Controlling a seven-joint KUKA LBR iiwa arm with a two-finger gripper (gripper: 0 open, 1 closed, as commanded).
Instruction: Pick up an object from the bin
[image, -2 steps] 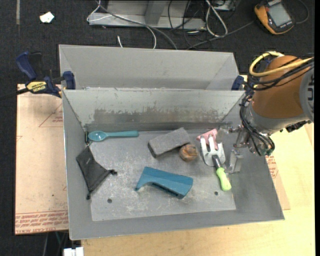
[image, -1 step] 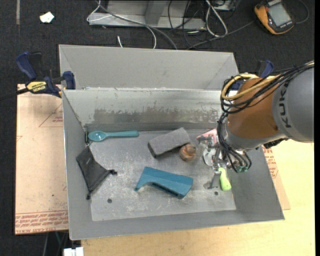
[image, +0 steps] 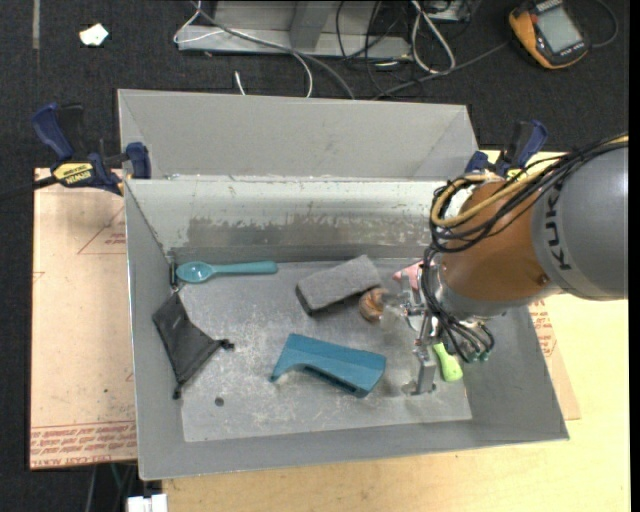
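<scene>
Low in the grey bin (image: 300, 205), at about 4 o'clock on its floor, the pincer (image: 423, 383) points down near the bare metal. Whether it is wide or narrow cannot be told. The orange-covered wrist (image: 490, 265), looped with cables, sits above it at 3 o'clock.

Nearest thing: a teal plastic piece (image: 330, 365), long and angled like a handle, lying flat at 6 o'clock. It is just to the pincer's 9 o'clock side and apart from it.

Toward 12 o'clock from that piece lies a grey block (image: 338, 284), tilted. A small brown lump (image: 372, 303) touches its 3 o'clock end.

At 10 o'clock, along the foot of the back wall, lies a teal spoon (image: 222, 269), bowl toward 9 o'clock. At 8 o'clock is a black flat scrap (image: 185, 340), well apart from the pincer.

A small yellow-green bit (image: 450, 365) shows just beside the pincer. Whether it is a loose thing or part of the wrist cannot be told.
</scene>
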